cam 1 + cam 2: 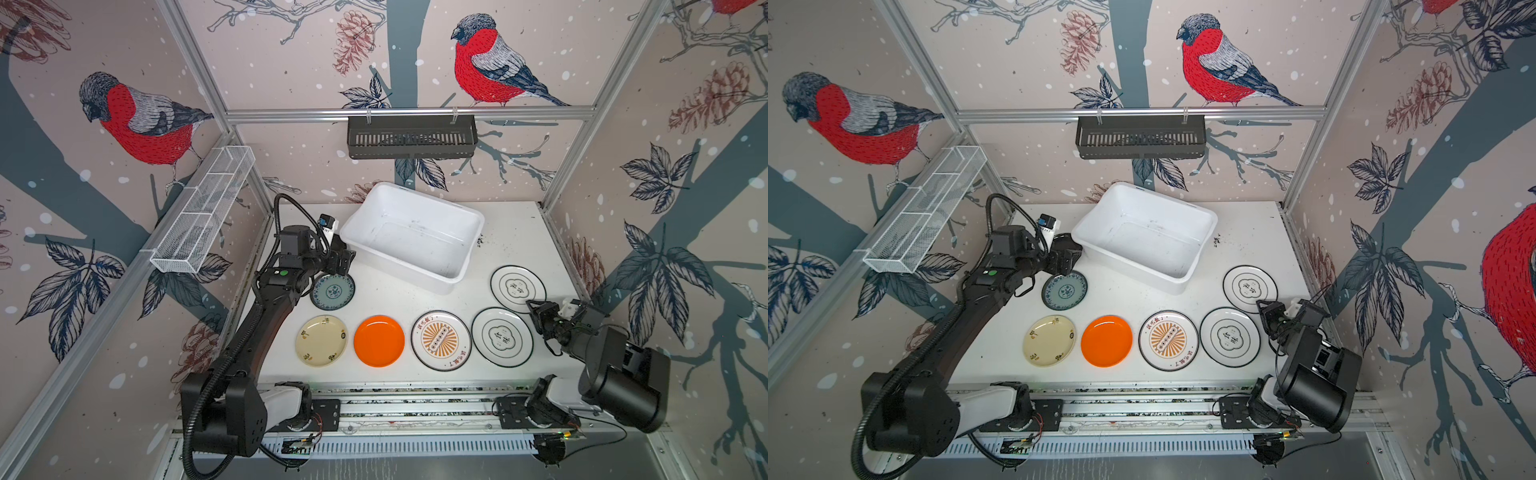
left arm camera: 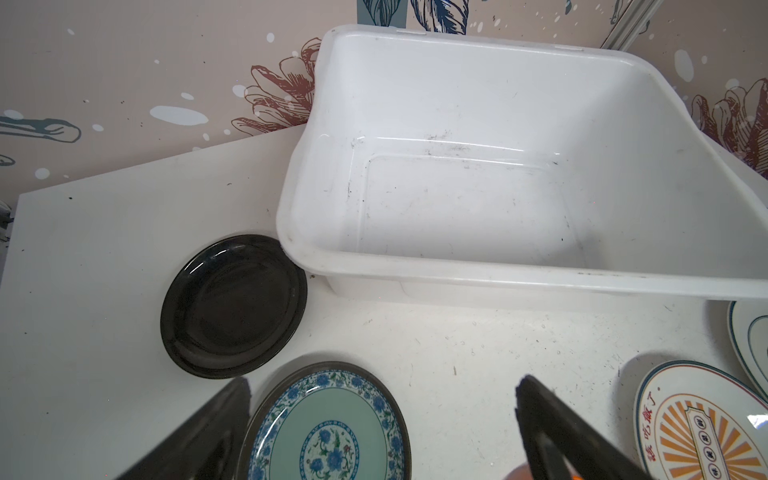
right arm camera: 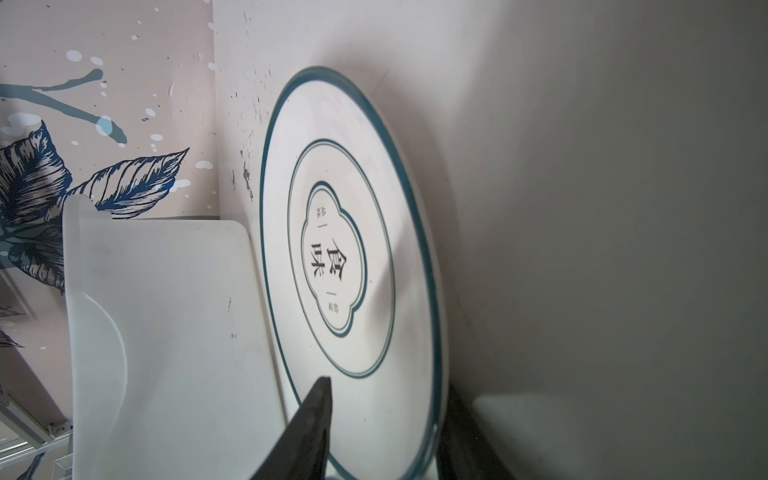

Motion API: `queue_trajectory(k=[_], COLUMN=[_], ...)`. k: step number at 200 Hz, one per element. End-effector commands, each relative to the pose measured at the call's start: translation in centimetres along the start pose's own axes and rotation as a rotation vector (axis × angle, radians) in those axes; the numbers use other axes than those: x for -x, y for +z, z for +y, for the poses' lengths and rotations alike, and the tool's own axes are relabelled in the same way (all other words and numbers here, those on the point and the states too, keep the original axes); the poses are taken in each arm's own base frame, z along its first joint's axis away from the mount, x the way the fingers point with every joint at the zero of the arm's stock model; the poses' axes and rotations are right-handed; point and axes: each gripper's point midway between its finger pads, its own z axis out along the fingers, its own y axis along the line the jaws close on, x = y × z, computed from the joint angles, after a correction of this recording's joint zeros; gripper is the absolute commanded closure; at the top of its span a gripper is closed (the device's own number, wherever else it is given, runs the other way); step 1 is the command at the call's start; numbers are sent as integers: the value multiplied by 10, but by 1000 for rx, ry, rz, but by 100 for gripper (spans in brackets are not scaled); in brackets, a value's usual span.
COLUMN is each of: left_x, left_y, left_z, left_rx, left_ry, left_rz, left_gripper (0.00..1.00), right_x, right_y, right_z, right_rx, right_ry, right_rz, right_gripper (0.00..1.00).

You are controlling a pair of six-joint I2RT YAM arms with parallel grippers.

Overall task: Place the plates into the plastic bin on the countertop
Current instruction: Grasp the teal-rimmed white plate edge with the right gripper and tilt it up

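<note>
One arm (image 1: 266, 328) stretched forward, left pincer (image 2: 384, 382) splayed

Bare countertop (image 1: 390, 300) strip beside plastic bin (image 1: 419, 212)

**Emblem plate (image 3: 349, 257) straddled by right gripper (image 3: 386, 388)**

One finger is held over the plate's face, the other beyond its rim; contact cannot be confirmed. The plastic bin (image 3: 166, 332) is seen just beside the plate, on the countertop (image 3: 582, 208).
</note>
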Motion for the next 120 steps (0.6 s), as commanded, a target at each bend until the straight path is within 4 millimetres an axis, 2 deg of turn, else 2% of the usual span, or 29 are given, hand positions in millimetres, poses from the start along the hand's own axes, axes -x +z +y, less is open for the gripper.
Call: queue_trajectory(k=[1,120], left_x=[11,17], left_y=[-3,-8], left_z=[-4,-6], left_rx=[-18,-23], left_ry=[20,10], left_rz=[-43,-61], left_gripper=[2,1], right_x=[-3,1], right_y=[2,10], right_z=[-14,-17], right_rx=[-47,6], right_ry=[60,86], right_rz=[0,-8], right_gripper=[61,89])
